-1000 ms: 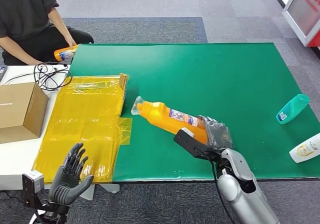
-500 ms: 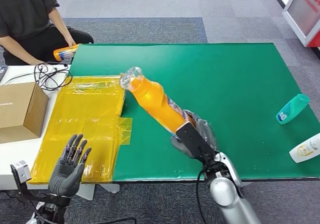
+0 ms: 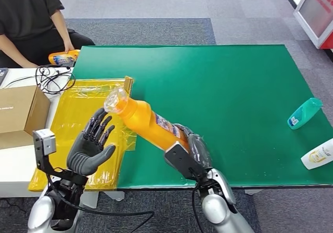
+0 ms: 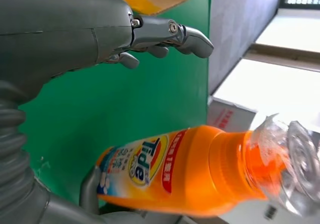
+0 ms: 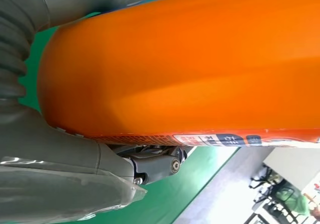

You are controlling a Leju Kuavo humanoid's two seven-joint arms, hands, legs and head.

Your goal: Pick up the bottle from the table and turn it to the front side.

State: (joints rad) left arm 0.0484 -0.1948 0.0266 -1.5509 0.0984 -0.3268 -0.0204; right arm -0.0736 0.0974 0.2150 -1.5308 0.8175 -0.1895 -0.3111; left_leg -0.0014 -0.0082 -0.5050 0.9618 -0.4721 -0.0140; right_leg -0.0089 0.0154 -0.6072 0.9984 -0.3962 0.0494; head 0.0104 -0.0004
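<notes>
An orange detergent bottle (image 3: 145, 121) with a clear cap is lifted off the green mat (image 3: 220, 82), tilted with its cap end toward the left. My right hand (image 3: 194, 149) grips its base end near the mat's front edge. The bottle's orange body (image 5: 188, 64) lies against that hand's palm in the right wrist view. My left hand (image 3: 91, 145) is raised with fingers spread, just left of the cap, holding nothing. The left wrist view has the bottle's label (image 4: 143, 161) facing the camera, with the left hand's fingers (image 4: 162, 31) apart from it.
A yellow plastic sheet (image 3: 86, 118) covers the table's left part beside a cardboard box (image 3: 17, 113) and cables (image 3: 53, 79). A person (image 3: 27, 20) sits at the far left holding another orange bottle (image 3: 63, 59). A teal bottle (image 3: 304, 112) and a white bottle (image 3: 318, 154) lie at the right edge.
My right hand has lifted the bottle off the mat and carried it left, cap end rising. My left hand has risen from below the table edge toward the cap.
</notes>
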